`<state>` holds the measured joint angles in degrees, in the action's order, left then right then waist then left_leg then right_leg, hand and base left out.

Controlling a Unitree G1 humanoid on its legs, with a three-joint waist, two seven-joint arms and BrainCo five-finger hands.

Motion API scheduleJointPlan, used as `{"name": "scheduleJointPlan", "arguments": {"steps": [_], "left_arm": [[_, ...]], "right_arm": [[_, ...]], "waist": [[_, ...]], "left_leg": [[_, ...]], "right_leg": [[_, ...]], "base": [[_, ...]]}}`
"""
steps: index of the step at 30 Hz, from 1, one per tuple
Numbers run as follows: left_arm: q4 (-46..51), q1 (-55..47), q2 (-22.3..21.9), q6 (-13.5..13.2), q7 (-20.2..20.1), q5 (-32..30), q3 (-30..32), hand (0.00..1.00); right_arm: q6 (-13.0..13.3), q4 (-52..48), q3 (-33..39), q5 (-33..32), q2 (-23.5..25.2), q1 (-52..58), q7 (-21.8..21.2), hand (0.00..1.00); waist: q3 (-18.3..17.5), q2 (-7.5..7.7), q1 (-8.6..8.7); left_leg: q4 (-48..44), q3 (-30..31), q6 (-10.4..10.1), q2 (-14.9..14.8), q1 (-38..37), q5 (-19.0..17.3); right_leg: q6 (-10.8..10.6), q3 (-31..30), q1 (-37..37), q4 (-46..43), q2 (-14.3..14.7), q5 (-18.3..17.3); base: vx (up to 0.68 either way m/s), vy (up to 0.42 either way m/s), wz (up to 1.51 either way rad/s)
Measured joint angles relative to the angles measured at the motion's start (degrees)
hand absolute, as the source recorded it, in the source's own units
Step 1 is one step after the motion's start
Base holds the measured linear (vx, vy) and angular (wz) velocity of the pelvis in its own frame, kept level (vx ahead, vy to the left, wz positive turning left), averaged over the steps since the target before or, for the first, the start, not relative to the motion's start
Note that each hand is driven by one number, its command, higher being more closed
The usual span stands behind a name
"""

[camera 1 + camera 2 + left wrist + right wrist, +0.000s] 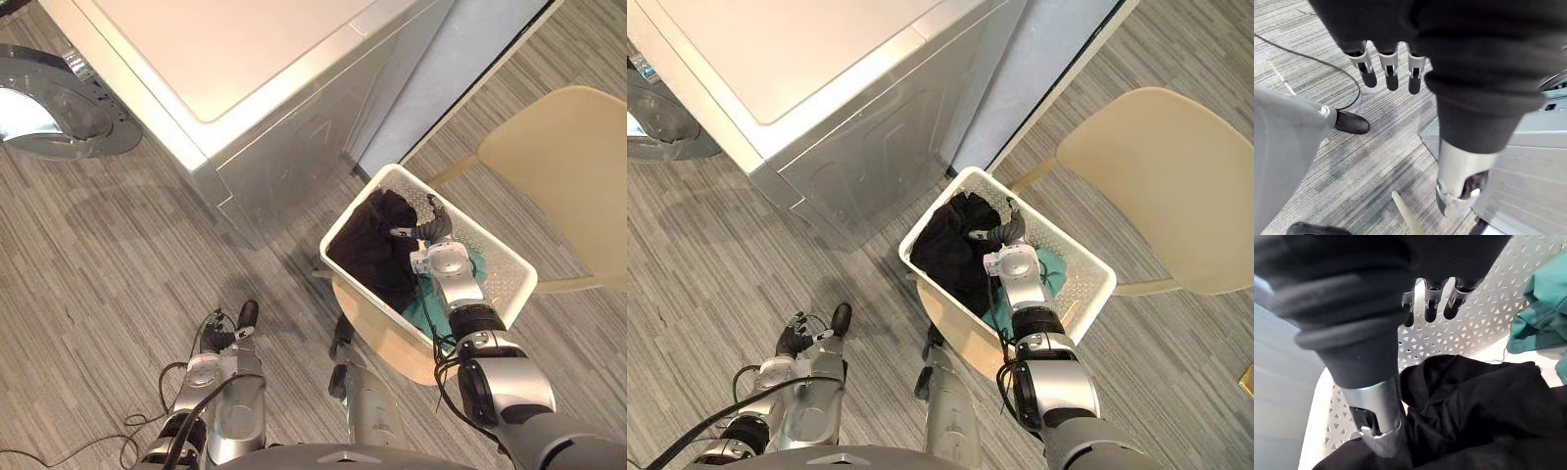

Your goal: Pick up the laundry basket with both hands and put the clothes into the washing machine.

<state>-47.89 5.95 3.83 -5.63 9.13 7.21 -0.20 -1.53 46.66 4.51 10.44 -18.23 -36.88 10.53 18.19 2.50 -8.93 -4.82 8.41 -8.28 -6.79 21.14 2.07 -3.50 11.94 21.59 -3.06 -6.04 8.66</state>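
The laundry basket (495, 253) stands at about 4 o'clock in the head views, on the seat of a cream chair. I think it was raised this way so that the hands can reach it without much bending. It is white, hard plastic, rectangular, and its walls are pierced with small triangles. Inside lie a black garment (372, 245), soft and crumpled with deep folds, and at its 5 o'clock side a teal garment (1542, 313), thinner in look. The right hand (438, 259) hangs inside the basket just above the black cloth. Its fingers (1431, 308) are relaxed before the pierced wall and grasp nothing, probably a preparation to take the cloth. The left hand (227, 338) is low at 7 o'clock over the striped grey floor (98, 255), released and empty. The washing machine (245, 59), a smooth silver box with a pale top, fills 11 to 12 o'clock. Its round door (54, 98) stands open at 10 o'clock, ready for loading. The cream chair's backrest is at 3 o'clock.
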Motion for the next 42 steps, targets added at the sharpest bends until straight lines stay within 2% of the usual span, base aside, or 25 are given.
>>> {"name": "scheduleJointPlan", "arguments": {"steps": [6, 13, 17, 23, 27, 28, 34, 35, 38, 42], "left_arm": [[-0.01, 0.12, -0.34, 0.0, 0.02, 1.14, 0.15, 0.0], [0.09, 0.32, -1.11, 0.03, 0.0, 1.53, 0.14, 0.0], [1.29, 0.45, -1.33, 0.02, -0.03, 1.62, 0.1, 0.0], [5.23, 0.91, -1.65, -0.09, -0.71, 3.25, -1.31, 0.0], [9.46, 0.75, -1.69, -0.34, -1.26, 5.1, -3.91, 0.0], [12.41, 0.73, -1.7, -1.1, -1.92, 6.25, -5.17, 0.0], [17.1, 0.71, -1.87, -1.84, -2.4, 9.77, -7.63, 0.0], [17.47, 0.67, -1.87, -1.85, -2.4, 10.36, -7.65, 0.0], [17.44, 0.53, -2.49, -1.76, -2.35, 10.68, -7.16, 0.0], [17.34, 0.51, -3.5, -1.74, -2.31, 10.7, -6.43, 0.0]], "right_arm": [[-1.01, 4.58, 0.1, -4.0, 1.23, -3.91, 0.08, 0.0], [-1.66, 8.55, 0.11, -4.56, 3.45, -6.78, -0.07, 0.0], [-2.33, 11.48, -0.35, -4.51, 3.25, -9.1, -0.42, 0.0], [-2.68, 15.3, -7.29, -3.04, 0.79, -12.49, -2.61, 0.0], [-2.53, 16.08, -13.65, 1.38, -2.05, -13.38, -3.62, 0.0], [-2.26, 16.09, -17.0, 3.1, -3.42, -13.79, -3.72, 0.0], [-2.01, 15.8, -22.79, 5.8, -7.1, -16.83, -3.62, 0.0], [-1.97, 15.39, -24.37, 5.82, -7.5, -17.66, -3.4, 1.0], [-1.92, 15.4, -26.98, 5.85, -7.71, -19.14, -2.23, 1.0], [-1.93, 15.53, -26.53, 5.74, -6.33, -19.57, -2.23, 1.0]], "waist": [[0.06, -0.08, -0.24], [0.18, -0.26, -0.44], [0.91, -1.44, -0.3], [2.02, -2.71, -0.76], [2.52, -3.19, -0.85], [2.66, -3.43, -0.51], [3.44, -4.86, -0.41], [3.44, -4.86, -0.39], [3.58, -5.09, -0.47], [3.6, -5.12, -0.78]], "left_leg": [[-0.2, -0.02, -0.04, -0.12, 1.29, 0.01], [-1.14, -0.02, 0.1, 0.07, 2.92, -0.37], [-1.33, -1.31, 0.65, -0.06, 4.09, -0.83], [-1.35, -2.2, 0.13, -0.45, 6.91, 1.19], [-1.14, -2.19, 0.25, -0.1, 7.5, 1.29], [-1.09, -2.04, 0.35, 0.19, 8.61, 1.56], [-0.48, -1.75, 0.82, 1.07, 11.34, 2.62], [0.18, -1.88, 0.71, 1.15, 12.01, 2.89], [0.89, -2.13, 0.93, 1.12, 12.79, 3.95], [0.9, -2.55, 0.63, 1.08, 12.53, 4.29]], "right_leg": [[-0.03, 0.8, 0.9, 0.02, -0.14, -0.01], [-0.14, 1.33, 1.64, 0.03, -0.56, -0.1], [-0.31, 1.73, 2.06, 0.0, -0.8, -0.24], [-0.29, 2.96, 4.8, -0.27, -0.83, -0.22], [-0.42, 2.97, 5.72, -0.73, -1.35, -0.43], [-0.5, 2.97, 7.33, -1.92, -1.71, -0.74], [-0.54, 2.8, 11.43, -4.5, -2.85, -1.65], [-0.26, 2.66, 12.6, -4.51, -2.95, -1.54], [-0.13, 2.39, 13.69, -4.18, -2.9, -0.98], [-0.42, 1.88, 13.76, -4.19, -2.79, -0.56]], "base": [[0.04, 0.008, 0.03], [0.04, 0.018, 0.05], [-0.01, 0.02, 0.09], [0.02, -0.005, 0.09], [0.0, 0.0, 0.02], [-0.02, 0.004, 0.05], [-0.04, -0.003, 0.04], [-0.04, -0.01, -0.03], [-0.02, -0.015, -0.04], [0.02, -0.019, -0.04]]}}
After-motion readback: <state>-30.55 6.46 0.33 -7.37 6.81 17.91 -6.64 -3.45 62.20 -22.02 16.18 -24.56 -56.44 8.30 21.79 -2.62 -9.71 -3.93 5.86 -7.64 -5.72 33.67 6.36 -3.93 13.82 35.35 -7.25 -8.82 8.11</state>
